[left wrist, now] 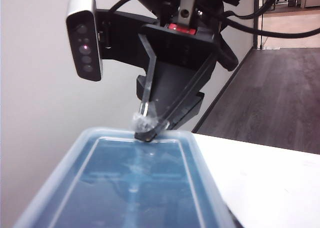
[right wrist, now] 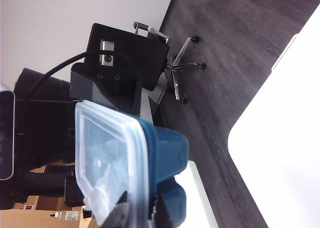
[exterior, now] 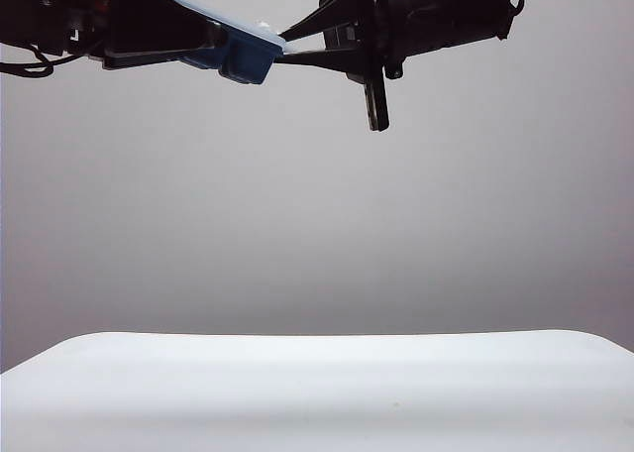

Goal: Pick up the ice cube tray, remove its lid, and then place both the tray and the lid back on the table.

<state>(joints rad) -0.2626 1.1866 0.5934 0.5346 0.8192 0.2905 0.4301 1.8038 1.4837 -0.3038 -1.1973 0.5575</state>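
Grippers, left (exterior: 213,44) and right (exterior: 282,51), hold lidded ice cube tray (exterior: 243,60) aloft.

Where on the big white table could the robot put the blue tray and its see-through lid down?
The wide white tabletop shows nothing on it from its rounded left corner to its right, so anywhere there looks free. It is crowded high above: the left gripper holds the navy-blue plastic ice cube tray, and the right gripper pinches its frosted translucent lid.
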